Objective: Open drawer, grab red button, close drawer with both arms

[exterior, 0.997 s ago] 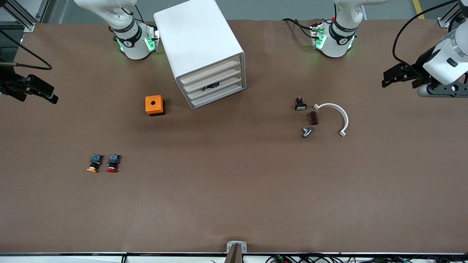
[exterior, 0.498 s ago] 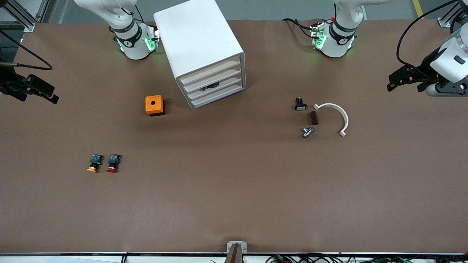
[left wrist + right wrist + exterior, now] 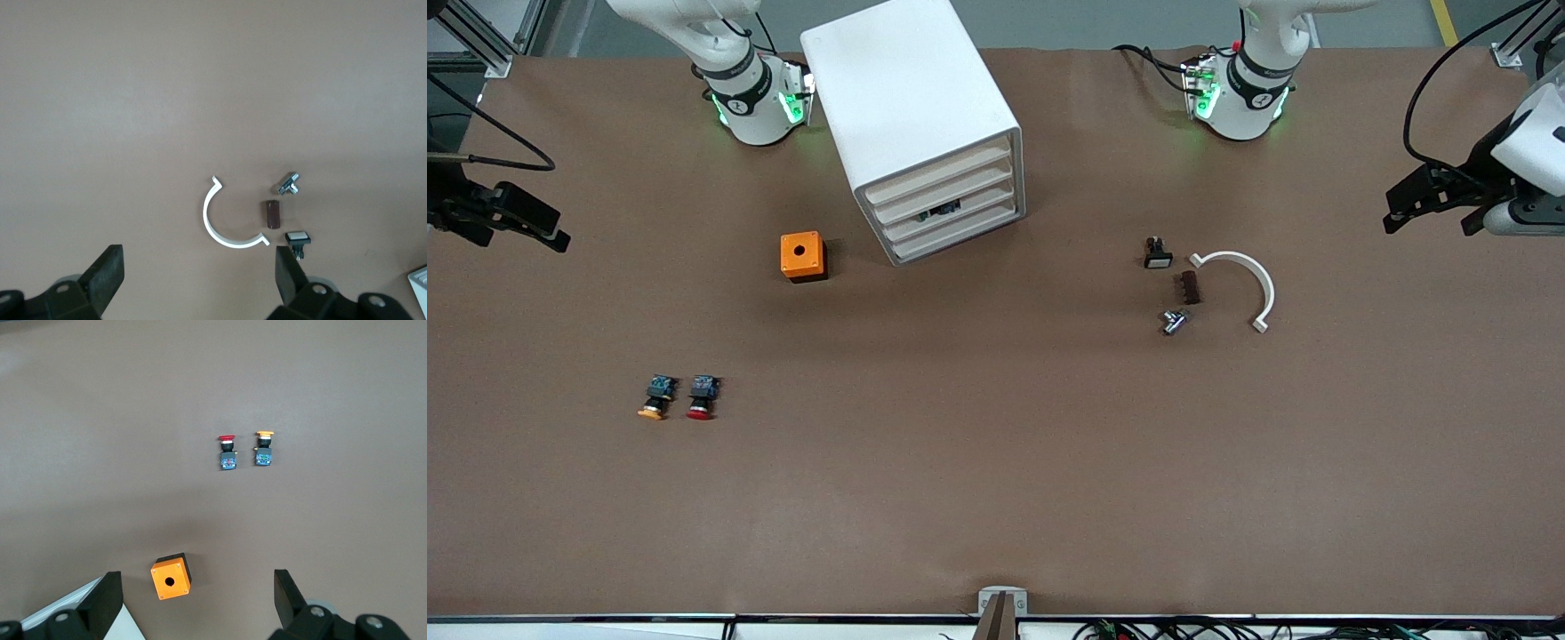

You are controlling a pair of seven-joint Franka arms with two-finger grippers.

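I see the left gripper (image 3: 1405,203) and right gripper (image 3: 534,222) spread wide and empty, each above its own table end. The red button (image 3: 701,397) sits beside the orange-capped one (image 3: 656,397); all four drawers (image 3: 947,211) look closed.

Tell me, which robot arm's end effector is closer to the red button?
Right. The right end effector hangs open at the right arm's end of the table, where the red button lies. The left end effector, also open, is over the left arm's end, much farther away.
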